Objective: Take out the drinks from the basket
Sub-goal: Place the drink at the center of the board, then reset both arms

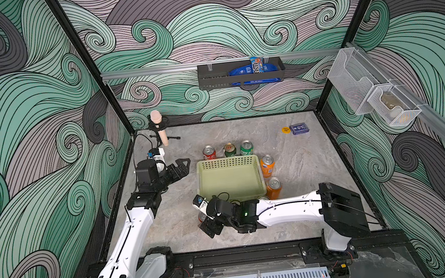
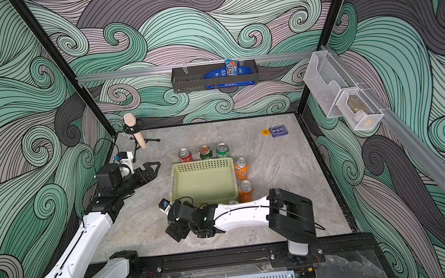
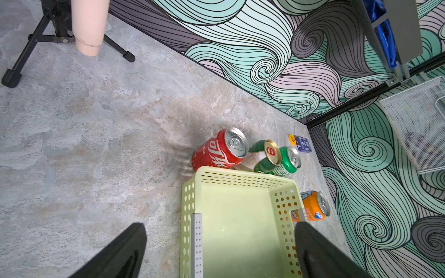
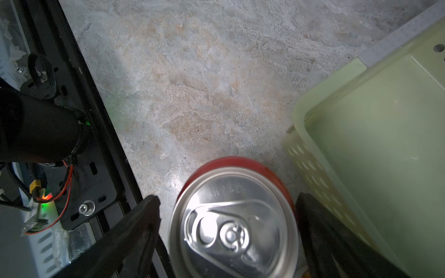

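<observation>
One red can (image 4: 233, 228) stands near the worktop's (image 4: 192, 84) front edge beside the basket (image 4: 298, 113); the released right gripper (image 4: 227, 198) should be lifted straight up so nothing is knocked.

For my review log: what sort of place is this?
Probably a staged robot test booth: left arm and right arm on a front rail, wave-print walls boxing in the table, a rack hung behind.
</observation>
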Controlling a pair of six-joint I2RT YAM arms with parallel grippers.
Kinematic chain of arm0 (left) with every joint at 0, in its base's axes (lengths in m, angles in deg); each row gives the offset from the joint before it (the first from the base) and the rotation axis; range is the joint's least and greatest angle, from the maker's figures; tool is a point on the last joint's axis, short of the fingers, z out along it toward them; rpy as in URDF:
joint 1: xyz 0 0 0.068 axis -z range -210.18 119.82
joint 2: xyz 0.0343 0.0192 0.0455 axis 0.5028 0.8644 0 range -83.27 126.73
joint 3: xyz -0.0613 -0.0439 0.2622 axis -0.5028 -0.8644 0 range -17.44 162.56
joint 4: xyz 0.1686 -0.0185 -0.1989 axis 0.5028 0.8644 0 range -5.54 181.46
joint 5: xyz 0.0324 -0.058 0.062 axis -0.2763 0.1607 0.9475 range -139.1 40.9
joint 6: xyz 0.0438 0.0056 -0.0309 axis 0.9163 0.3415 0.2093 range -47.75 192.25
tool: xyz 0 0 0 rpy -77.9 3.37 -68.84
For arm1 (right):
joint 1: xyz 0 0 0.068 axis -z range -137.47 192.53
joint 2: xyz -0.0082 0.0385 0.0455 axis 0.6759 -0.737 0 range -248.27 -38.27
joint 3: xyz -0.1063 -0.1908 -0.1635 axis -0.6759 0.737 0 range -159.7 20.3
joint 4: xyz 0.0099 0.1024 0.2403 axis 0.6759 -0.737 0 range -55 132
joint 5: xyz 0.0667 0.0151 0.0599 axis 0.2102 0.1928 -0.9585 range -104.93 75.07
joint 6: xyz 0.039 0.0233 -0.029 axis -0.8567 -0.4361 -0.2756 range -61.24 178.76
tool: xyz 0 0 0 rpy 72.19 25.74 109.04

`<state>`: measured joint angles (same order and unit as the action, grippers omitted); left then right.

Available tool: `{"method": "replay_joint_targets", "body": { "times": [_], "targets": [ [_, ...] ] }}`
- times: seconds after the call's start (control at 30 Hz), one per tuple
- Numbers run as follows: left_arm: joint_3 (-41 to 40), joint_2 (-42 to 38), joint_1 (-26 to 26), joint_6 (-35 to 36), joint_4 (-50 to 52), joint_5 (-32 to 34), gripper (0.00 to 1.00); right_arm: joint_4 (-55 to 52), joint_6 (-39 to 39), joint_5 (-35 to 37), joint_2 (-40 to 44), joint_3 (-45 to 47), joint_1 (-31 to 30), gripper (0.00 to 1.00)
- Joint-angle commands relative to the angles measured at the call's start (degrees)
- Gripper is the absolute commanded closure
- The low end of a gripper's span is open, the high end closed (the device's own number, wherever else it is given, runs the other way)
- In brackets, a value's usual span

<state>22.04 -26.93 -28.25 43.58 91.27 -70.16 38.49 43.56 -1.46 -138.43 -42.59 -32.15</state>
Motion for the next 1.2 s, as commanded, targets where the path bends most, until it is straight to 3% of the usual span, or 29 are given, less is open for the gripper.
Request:
{"method": "replay_joint_targets", "body": {
  "times": [0.0,0.07,0.27,0.37,0.5,0.7,0.83,0.93,1.0,1.07,1.17],
  "targets": [
    [-0.06,-1.78,-0.43,0.89,-1.47,2.6,0.01,0.59,0.75,1.54,2.97,-1.3,-0.47,0.05],
    [-0.52,-2.89,-0.43,0.66,-2.01,6.84,0.01,-0.11,1.25,2.6,4.86,-2.79,-0.56,0.0],
    [-4.86,-8.97,-0.18,-4.46,-8.09,21.71,0.01,-1.91,4.42,14.51,11.94,-6.69,-0.08,0.0],
    [-7.07,-10.45,0.3,-5.11,-12.6,27.06,0.01,-1.82,4.65,18.13,15.87,-6.76,3.32,0.0],
    [-8.66,-7.89,1.95,-2.56,-17.41,34.13,0.01,-1.84,2.74,17.65,23.73,-2.48,15.2,0.0],
    [-15.2,-0.88,3.17,0.33,-31.78,36.96,0.01,2.83,5.94,17.24,34.0,11.32,38.0,0.0],
    [-22.76,3.35,3.39,2.73,-46.02,42.74,0.01,9.37,6.04,21.12,40.0,22.45,51.4,0.0],
    [-27.64,7.1,3.43,4.75,-58.28,45.38,0.01,18.21,4.07,19.25,45.24,31.52,61.5,0.0],
    [-28.79,8.56,3.63,8.23,-64.81,44.89,0.01,24.2,3.54,16.97,47.17,36.87,66.36,0.0],
    [-27.26,9.88,3.82,11.87,-64.47,46.25,0.01,29.03,4.57,15.53,46.92,40.01,69.76,0.0],
    [-26.68,13.94,3.9,15.17,-67.29,52.73,0.01,37.64,9.44,16.32,43.23,43.97,72.12,0.0]
  ]
}}
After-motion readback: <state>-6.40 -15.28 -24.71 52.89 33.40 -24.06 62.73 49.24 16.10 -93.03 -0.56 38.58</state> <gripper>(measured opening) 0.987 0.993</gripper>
